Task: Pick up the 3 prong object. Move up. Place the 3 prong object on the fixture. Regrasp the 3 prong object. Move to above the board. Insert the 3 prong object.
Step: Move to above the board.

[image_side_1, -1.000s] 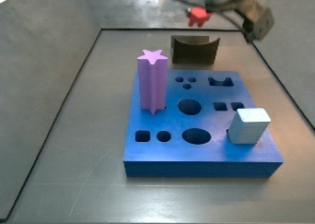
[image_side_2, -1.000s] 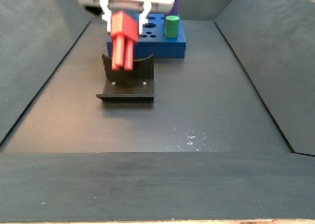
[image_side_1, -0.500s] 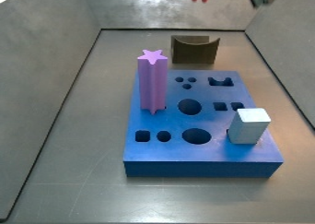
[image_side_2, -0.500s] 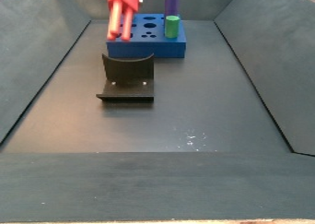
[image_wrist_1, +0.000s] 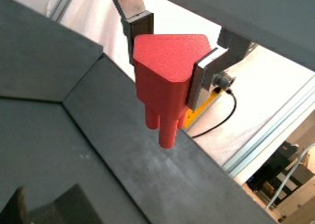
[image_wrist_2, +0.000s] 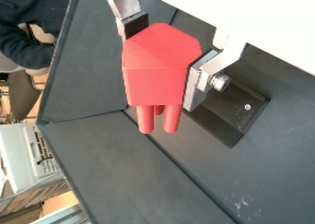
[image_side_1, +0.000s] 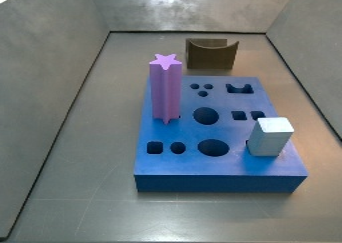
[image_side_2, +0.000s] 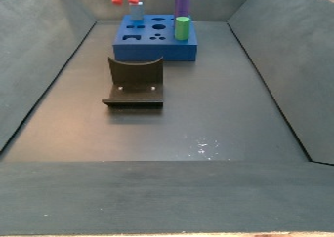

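The tool [image_wrist_1: 176, 57] clamps the red 3 prong object [image_wrist_1: 167, 76] between its silver fingers [image_wrist_2: 133, 23], high above the fixture [image_side_2: 135, 81] and blue board [image_side_1: 221, 137].

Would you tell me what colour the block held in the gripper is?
Red-orange: the 3 prong object, clamped in the gripper, shows best in a wrist view.

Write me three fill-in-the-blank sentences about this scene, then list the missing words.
1. The pincer in both wrist views is shut on the ____ 3 prong object.
2. The tall purple post stands on the ____ board.
3. The top of the purple post is shaped like a ____.
4. The pale grey ____ sits on the board.

Missing words: red; blue; star; cube
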